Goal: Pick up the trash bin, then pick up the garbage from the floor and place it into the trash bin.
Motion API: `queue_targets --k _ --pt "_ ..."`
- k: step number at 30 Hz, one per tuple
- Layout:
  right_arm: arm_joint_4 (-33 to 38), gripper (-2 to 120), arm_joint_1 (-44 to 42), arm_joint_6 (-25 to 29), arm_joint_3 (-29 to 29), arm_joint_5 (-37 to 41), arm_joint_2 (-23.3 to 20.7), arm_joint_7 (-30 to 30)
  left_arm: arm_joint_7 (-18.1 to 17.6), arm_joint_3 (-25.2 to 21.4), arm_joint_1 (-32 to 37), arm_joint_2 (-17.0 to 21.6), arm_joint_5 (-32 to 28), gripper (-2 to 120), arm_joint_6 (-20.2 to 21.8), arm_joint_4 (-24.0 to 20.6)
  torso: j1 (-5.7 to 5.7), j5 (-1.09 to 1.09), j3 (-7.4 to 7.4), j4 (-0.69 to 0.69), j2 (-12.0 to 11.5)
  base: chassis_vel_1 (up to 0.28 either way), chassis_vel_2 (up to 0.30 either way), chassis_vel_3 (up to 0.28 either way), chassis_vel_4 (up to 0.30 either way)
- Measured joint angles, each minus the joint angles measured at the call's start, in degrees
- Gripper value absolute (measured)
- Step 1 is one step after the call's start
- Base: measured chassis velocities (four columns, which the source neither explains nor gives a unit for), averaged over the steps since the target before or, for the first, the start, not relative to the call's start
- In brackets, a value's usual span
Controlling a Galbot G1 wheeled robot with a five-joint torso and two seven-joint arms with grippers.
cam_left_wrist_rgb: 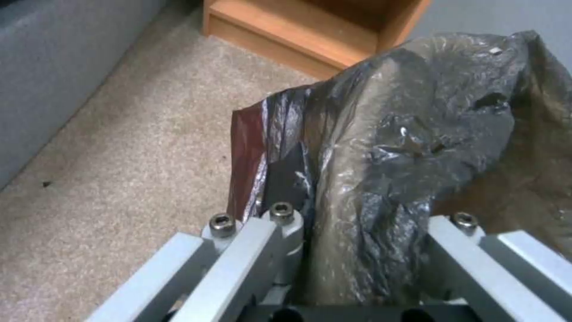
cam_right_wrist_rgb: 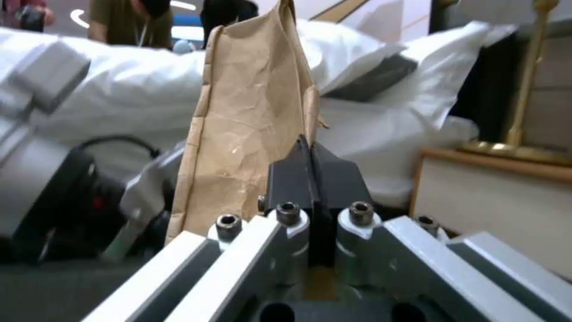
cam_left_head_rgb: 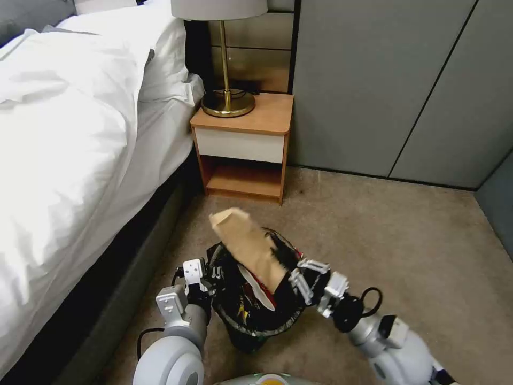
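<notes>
Over carpet (cam_left_head_rgb: 374,235), your left gripper (cam_left_head_rgb: 206,278) clamps the bin (cam_left_head_rgb: 256,305); your right gripper (cam_left_head_rgb: 299,278) pinches the paper bag (cam_left_head_rgb: 248,246).

The bin (cam_left_head_rgb: 251,315) has a dark crinkly bag (cam_left_wrist_rgb: 393,147) over its rim — it sits above the carpet with red and white litter (cam_left_head_rgb: 256,291) inside. A brown paper bag (cam_left_head_rgb: 248,246) sticks up, tilted — its low end above the bin.

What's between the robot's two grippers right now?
In the head view, the trash bin sits between the left gripper and right gripper, with the brown paper bag over it.
</notes>
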Motion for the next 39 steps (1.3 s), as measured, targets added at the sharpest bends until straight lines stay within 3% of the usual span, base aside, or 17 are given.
queue_targets --k 5,14,18,21,27,31,35,39 --pt "-4.97 0 1.37 -0.05 -3.0 -2.36 1.17 -0.48 -0.01 0.32 0.2 -0.36 0.37 83 0.0 -0.14 0.0 0.0 0.0 0.0 0.0 0.0 0.0 0.0 0.0" --pt "-10.83 0 3.02 0.94 -2.68 -3.8 3.67 -1.03 -0.01 0.52 0.68 -0.38 0.65 83 0.0 -1.07 0.0 0.01 0.0 0.0 0.0 0.0 0.0 0.0 0.0" --pt "-11.51 10 2.09 2.12 -1.78 -5.8 3.42 -1.14 0.01 0.2 0.76 -0.09 0.49 83 0.0 -1.51 0.0 0.01 0.0 0.0 0.0 0.0 0.0 0.0 0.0" --pt "-11.37 27 1.57 2.58 -1.05 -6.21 3.2 -1.14 0.06 0.17 0.65 -0.08 0.45 83 0.0 -1.52 0.0 0.01 0.0 0.0 0.0 0.0 0.0 0.0 0.0" --pt "-10.96 44 1.04 2.98 -0.27 -6.39 2.52 -1.38 0.28 0.03 0.48 -0.04 0.32 83 -0.14 -1.52 0.0 0.01 0.0 0.0 0.0 0.0 0.0 0.0 0.0" --pt "-10.48 63 0.42 3.4 0.78 -6.16 1.2 -2.14 0.31 -0.49 0.44 0.13 0.19 83 -0.14 -1.58 0.0 0.01 0.0 0.0 0.0 0.0 0.0 0.0 0.0" --pt "-10.08 73 0.15 3.6 1.11 -5.92 0.83 -2.64 0.31 -0.56 0.32 0.12 0.15 83 -0.14 -1.58 0.0 0.01 0.0 0.0 0.0 0.0 0.0 0.0 0.0" --pt "-8.6 92 -0.27 4.31 2.13 -5.53 -0.34 -3.07 0.16 -0.56 0.39 0.15 0.16 83 0.12 -1.57 0.0 0.01 0.0 0.0 0.0 0.0 0.0 0.0 0.0"
